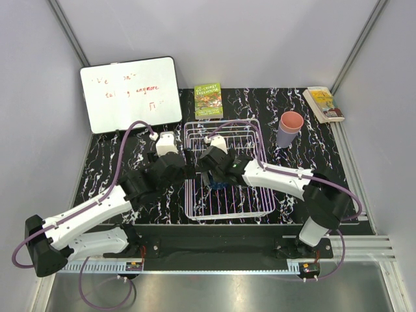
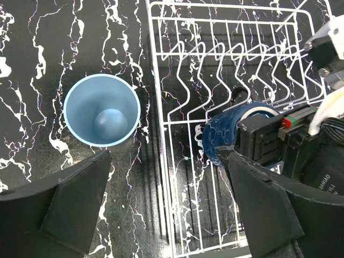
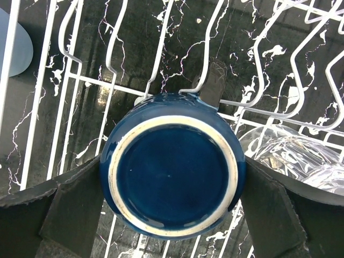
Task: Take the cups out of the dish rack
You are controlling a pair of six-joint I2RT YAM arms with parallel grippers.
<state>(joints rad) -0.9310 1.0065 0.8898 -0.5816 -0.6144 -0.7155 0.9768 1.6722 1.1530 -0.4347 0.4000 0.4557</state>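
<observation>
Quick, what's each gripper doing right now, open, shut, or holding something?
Left gripper: open, holding nothing.
Right gripper: open, straddling the dark blue cup, not clamped on it.

dark blue cup (image 3: 172, 177), light blue cup (image 2: 102, 109), white wire rack (image 2: 159, 129), black white-veined tabletop (image 2: 37, 70)

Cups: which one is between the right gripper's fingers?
The dark blue cup, inside the rack, sits between the right gripper's fingers. The glass lies just outside them; the light blue cup stands outside the rack.
</observation>
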